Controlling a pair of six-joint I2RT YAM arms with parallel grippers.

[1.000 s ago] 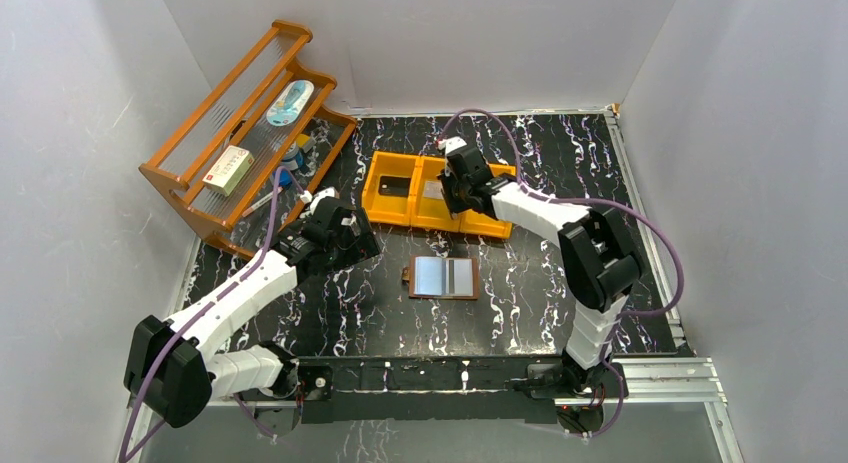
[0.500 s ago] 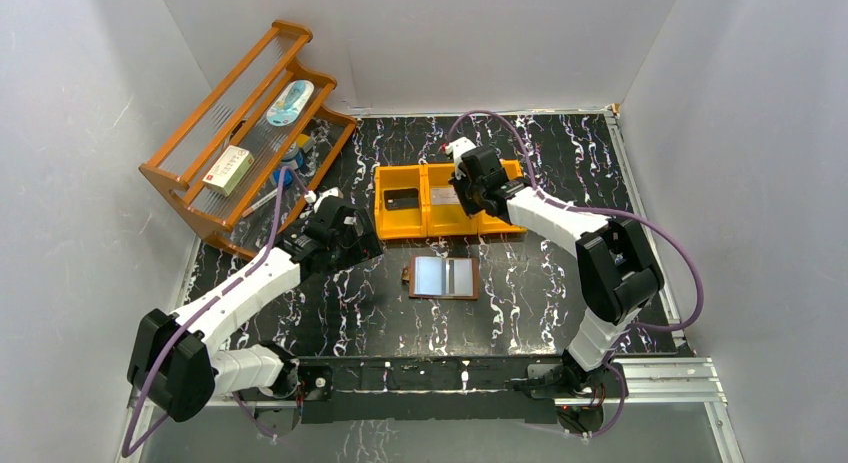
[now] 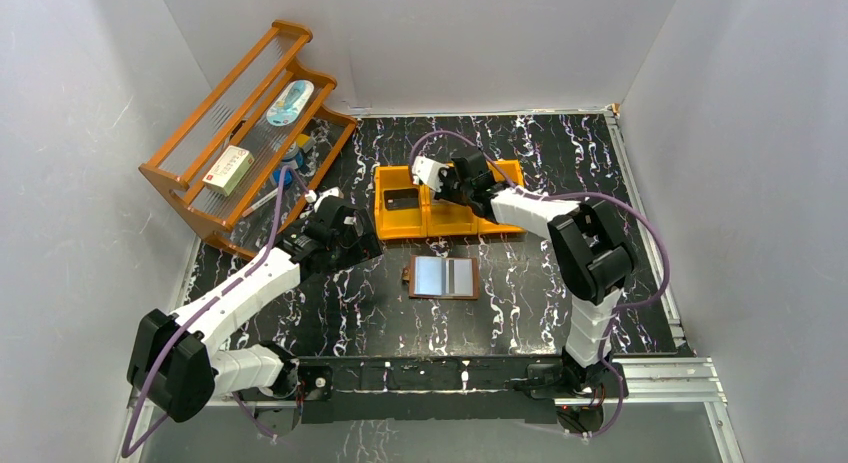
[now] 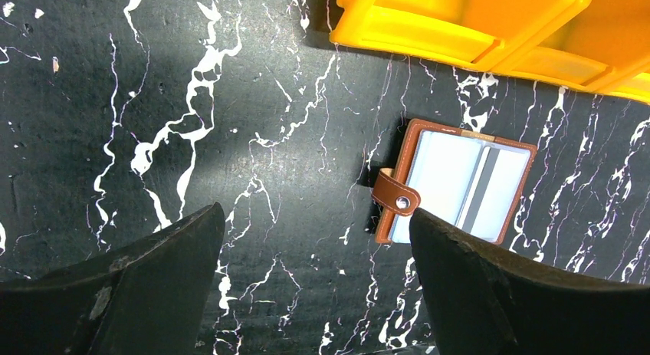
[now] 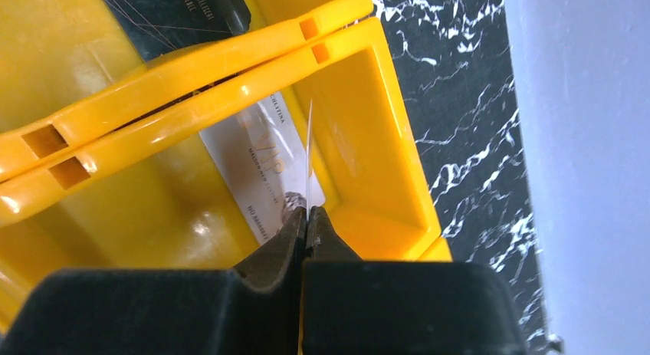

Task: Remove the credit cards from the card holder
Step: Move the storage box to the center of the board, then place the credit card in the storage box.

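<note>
- White-walled enclosure around black, white-veined table (image 3: 530,283); wooden rack (image 3: 240,133) at rear left; orange bin (image 3: 398,227) at rear centre.
- card holder (image 4: 460,188) open and flat on table, just in front of bin, strap tab toward left arm; pale-blue pockets facing up; dark strip between pockets, card or not cannot tell.
- right fingers (image 5: 308,221) pressed together on pinched card (image 5: 309,152), seen edge-on and upright above middle compartment; silvery-grey card (image 5: 264,179) flat on compartment floor beneath; black card (image 5: 192,10) in neighbouring compartment.
- left fingers (image 4: 146,271) spread wide, holding nothing; low over bare table, near holder but apart.
- Risk, judged: grip looks to sit on one short edge only, so card could pivot or slip early; if released upright, could land leaning on divider or tip over bin wall onto table; fingers lowered too far could nudge bin.
- Risk, judged: holder unrestrained; any later pull on a pocket could drag it.
- Pose: right arm stretched far forward, forearm angled rear-left, wrist bent down over bin; left arm extended low toward centre, wrist tilted mostly down, pointing at holder.
</note>
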